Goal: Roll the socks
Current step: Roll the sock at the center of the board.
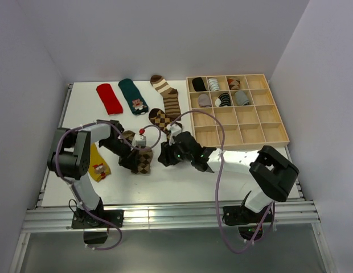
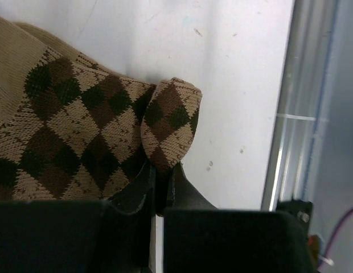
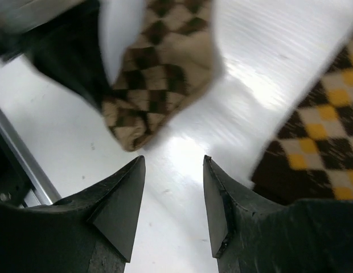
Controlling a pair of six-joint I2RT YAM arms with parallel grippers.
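Pinched between the left fingers [image 2: 136, 190], pressed together: the folded tip of the brown argyle sock [image 2: 79, 131], flat on the desk [image 2: 239, 85] left of centre. Spread and empty just beside it, the right fingers [image 3: 122, 199]. Hold that pinch tight, roll evenly along the sock, and grip the same tip with the right.

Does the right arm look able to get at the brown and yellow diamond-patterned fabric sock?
Probably yes: the right gripper is open and empty, and the brown and yellow diamond-patterned sock lies beside it, nothing between.
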